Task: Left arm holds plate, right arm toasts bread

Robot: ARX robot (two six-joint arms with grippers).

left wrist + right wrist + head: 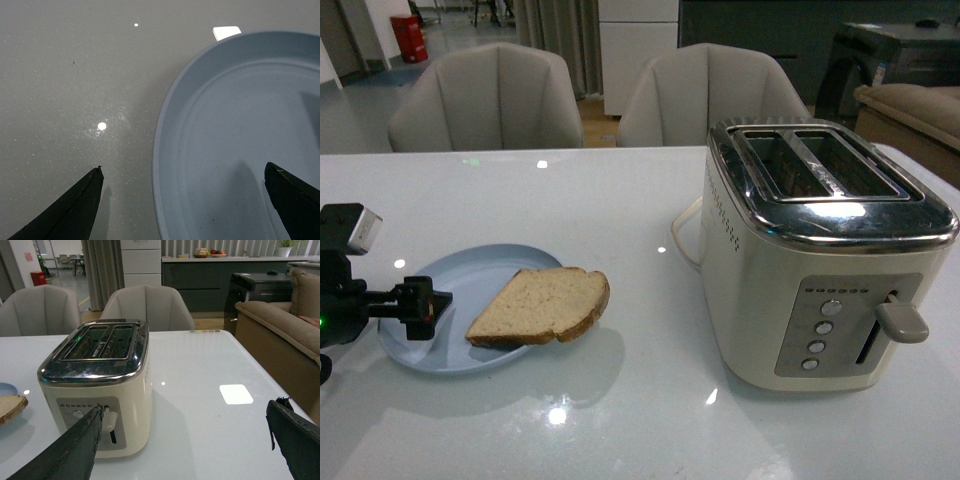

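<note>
The pale blue plate lies on the white table at the front left, with the bread resting on its right half and overhanging the rim. My left gripper is at the plate's left edge, open. In the left wrist view one dark finger is outside the plate rim and the other finger is over the plate's inside; the left gripper holds nothing. My right gripper is open over bare table beside the toaster. The bread shows at that view's edge.
The cream and chrome toaster stands at the right with both slots empty and its lever up. Two grey chairs stand behind the table. A sofa is past the table's right edge.
</note>
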